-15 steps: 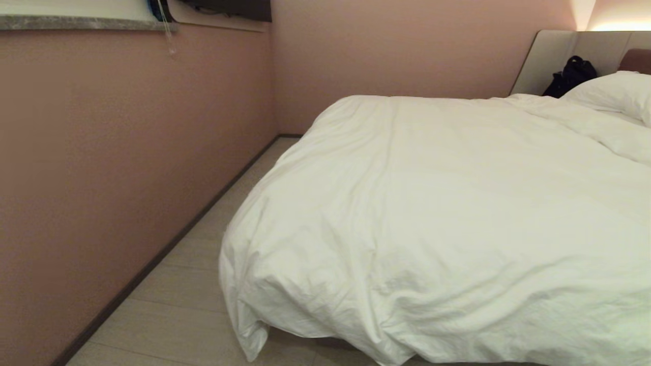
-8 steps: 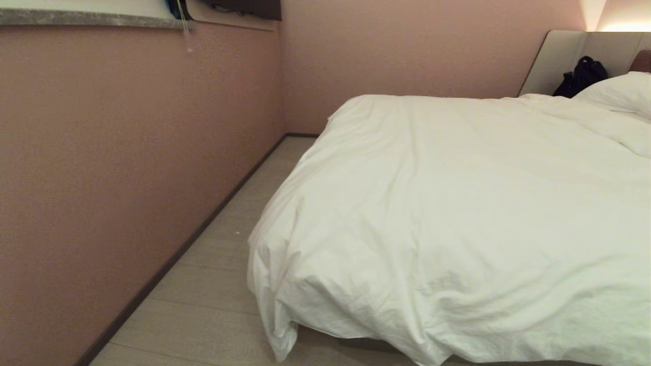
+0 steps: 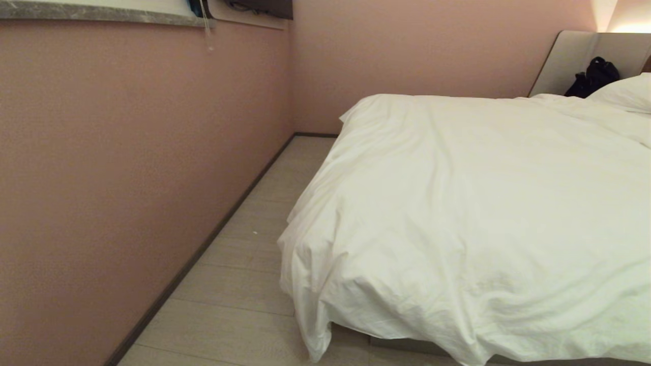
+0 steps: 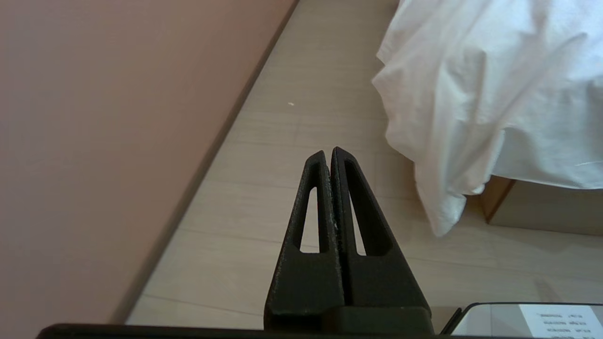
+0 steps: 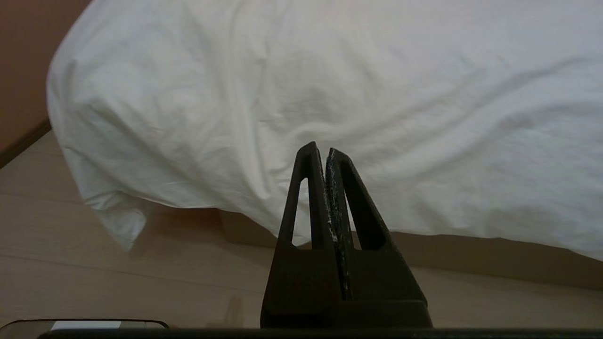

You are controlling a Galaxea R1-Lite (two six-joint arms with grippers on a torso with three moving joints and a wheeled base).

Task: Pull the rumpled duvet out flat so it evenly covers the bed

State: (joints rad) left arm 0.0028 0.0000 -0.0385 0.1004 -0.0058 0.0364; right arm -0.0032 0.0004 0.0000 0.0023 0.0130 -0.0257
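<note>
Duvet: the white duvet (image 3: 473, 213) lies spread across the bed, finely wrinkled, with shallow folds running over its top. Its near corner (image 3: 310, 325) hangs off the foot of the bed in a bunched drape, and the tip reaches down close to the floor; I cannot tell if it touches.

Bed: only a strip of the grey-beige base (image 5: 471, 261) shows under the duvet's hem along the foot. The padded headboard (image 3: 569, 56) stands at the far right, against the back wall.

Pillow: one plump white pillow (image 3: 623, 94) sits at the head end, beside the duvet's upper edge.

Bag: a dark bag (image 3: 592, 76) leans against the headboard, just behind the pillow.

Left hand: the left hand (image 4: 329, 151) hangs over the floor in the aisle beside the bed, fingers pressed together and gripping nothing, apart from the hanging corner of the duvet.

Right hand: the right hand (image 5: 319, 148) is held low and points at the foot of the bed, fingers closed on nothing, clear of the cloth.

Floor: pale wood-look planks (image 3: 239, 284) fill the narrow aisle between bed and wall.

Wall: a dusty pink wall (image 3: 127, 152) runs along the robot's left, with a dark skirting at its foot and a grey stone ledge (image 3: 91, 12) along its top.
</note>
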